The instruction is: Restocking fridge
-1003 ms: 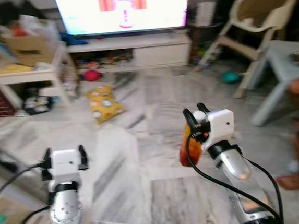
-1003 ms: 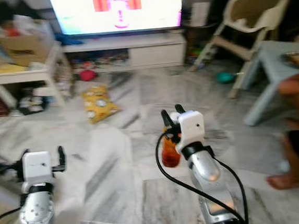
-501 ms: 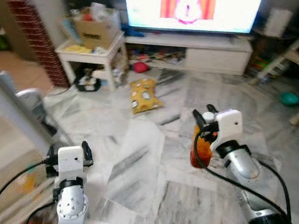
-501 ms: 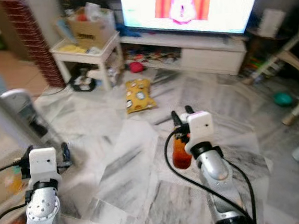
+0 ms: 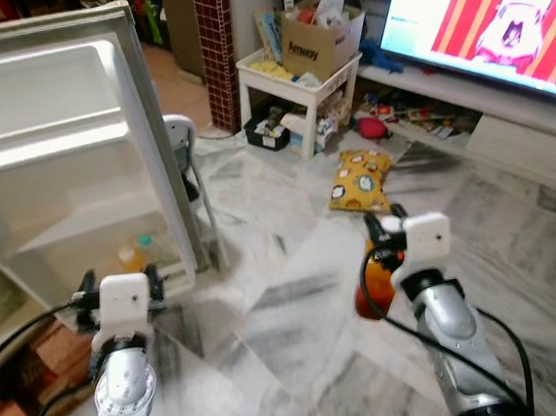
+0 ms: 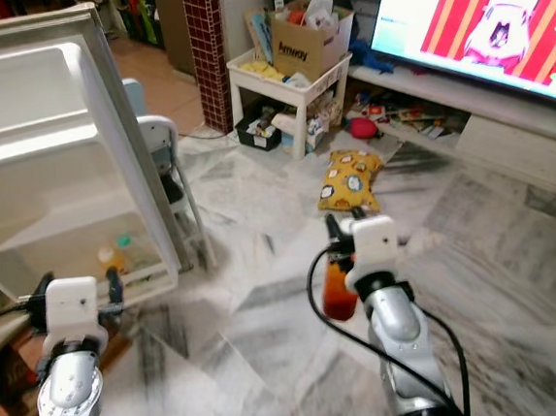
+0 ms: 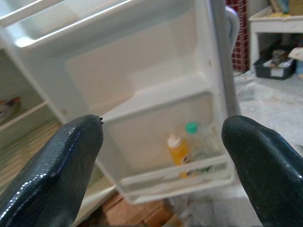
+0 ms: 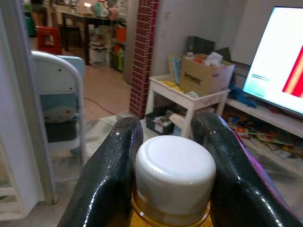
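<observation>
An open white fridge door (image 5: 79,157) stands at the left, with an orange bottle (image 5: 126,257) and a green-capped bottle (image 5: 145,244) on its lowest shelf. The left wrist view looks at this shelf (image 7: 175,177) and its bottles. My left gripper (image 5: 119,282) is held low in front of the door, open and empty. My right gripper (image 5: 385,224) is shut on an orange juice bottle (image 5: 373,292), carried upright over the marble floor. Its white cap (image 8: 175,174) sits between the two black fingers (image 8: 111,175).
A folding chair (image 5: 180,148) stands just behind the fridge door's edge. Beyond it are a brick pillar (image 5: 215,48) and a white side table (image 5: 297,89) with a cardboard box. A yellow cushion (image 5: 358,180) lies on the floor; a TV (image 5: 495,14) is at the back right.
The whole view has swung left, bringing the open fridge door into sight and pushing the TV to the right. Both arms have moved along with the view; the right gripper still holds the bottle.
</observation>
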### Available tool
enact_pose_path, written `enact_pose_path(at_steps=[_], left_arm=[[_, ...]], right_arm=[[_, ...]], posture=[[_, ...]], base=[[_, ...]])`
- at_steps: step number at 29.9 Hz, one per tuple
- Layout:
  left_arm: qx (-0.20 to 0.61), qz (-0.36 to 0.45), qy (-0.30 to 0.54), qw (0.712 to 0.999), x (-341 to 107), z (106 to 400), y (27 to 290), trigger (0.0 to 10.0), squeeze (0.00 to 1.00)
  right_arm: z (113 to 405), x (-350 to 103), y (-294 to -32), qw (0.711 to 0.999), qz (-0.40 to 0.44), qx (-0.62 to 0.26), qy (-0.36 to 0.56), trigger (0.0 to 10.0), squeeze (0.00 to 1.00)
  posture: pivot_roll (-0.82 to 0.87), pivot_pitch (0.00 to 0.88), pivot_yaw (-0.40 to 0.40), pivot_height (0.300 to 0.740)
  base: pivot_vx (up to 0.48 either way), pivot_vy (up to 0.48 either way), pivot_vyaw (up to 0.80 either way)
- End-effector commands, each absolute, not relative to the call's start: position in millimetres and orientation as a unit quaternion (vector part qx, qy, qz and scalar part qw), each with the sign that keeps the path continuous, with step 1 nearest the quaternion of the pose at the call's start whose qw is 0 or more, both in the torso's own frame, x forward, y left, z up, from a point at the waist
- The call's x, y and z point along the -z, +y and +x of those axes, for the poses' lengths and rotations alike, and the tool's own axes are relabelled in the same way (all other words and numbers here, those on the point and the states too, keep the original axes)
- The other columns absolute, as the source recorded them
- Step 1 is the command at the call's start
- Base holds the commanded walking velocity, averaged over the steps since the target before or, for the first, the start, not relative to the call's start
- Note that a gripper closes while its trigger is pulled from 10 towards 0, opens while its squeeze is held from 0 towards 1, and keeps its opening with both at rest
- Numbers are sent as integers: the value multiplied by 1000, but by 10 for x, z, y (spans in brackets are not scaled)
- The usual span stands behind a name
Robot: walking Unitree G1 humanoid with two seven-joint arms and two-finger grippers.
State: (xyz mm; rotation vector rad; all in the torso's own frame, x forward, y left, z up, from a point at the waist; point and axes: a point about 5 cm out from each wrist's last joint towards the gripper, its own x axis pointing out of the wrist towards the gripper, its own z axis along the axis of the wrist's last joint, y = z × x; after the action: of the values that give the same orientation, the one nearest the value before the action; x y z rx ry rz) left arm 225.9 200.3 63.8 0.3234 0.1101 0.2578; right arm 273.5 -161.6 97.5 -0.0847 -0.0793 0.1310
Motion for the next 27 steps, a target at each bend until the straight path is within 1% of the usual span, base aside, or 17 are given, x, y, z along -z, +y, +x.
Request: enact_pose_path(at_steps=[1,8,10,13,15,17,21,24,27], left_arm=[[-123,159,56,978,-630,2216,1995,10000,0],[-111,142,61,982,-607,2193,1971,10000,0],[-110,139,61,982,-612,2199,1958,10000,0],[-110,133,59,983,-623,2211,1938,10000,0],[-112,127,63,984,-617,2210,1937,10000,0],[-112,125,66,984,-610,2216,1941,10000,0],[-112,125,64,984,-623,2245,1944,10000,0],[-114,124,62,984,-632,2256,1944,10000,0],[-119,124,65,983,-627,2257,1945,10000,0]], right_arm=[[2733,-1027,-1708,996,-48,-46,-52,10000,0],[2737,-1030,-1697,996,-41,-48,-56,10000,0],[2743,-1026,-1707,997,-35,-40,-56,10000,0],[2746,-944,-1704,999,-17,-41,-22,10000,0],[2740,-934,-1704,998,-32,-41,-20,10000,0],[2746,-911,-1666,998,-18,-53,-10,10000,0],[2754,-945,-1544,995,-15,-94,-17,10000,0],[2758,-955,-1501,994,-20,-106,-19,10000,0],[2764,-939,-1468,993,-63,-97,-22,10000,0]], posture=[[117,0,-50,740],[119,0,-51,740],[118,0,-50,740],[113,0,-43,740],[114,0,-42,740],[114,0,-42,740],[115,0,-42,740],[117,0,-43,740],[116,0,-43,740]], base=[[0,0,794],[0,0,789],[0,0,488],[0,0,0],[0,0,0],[0,0,0],[0,391,0],[0,466,0],[0,480,0]])
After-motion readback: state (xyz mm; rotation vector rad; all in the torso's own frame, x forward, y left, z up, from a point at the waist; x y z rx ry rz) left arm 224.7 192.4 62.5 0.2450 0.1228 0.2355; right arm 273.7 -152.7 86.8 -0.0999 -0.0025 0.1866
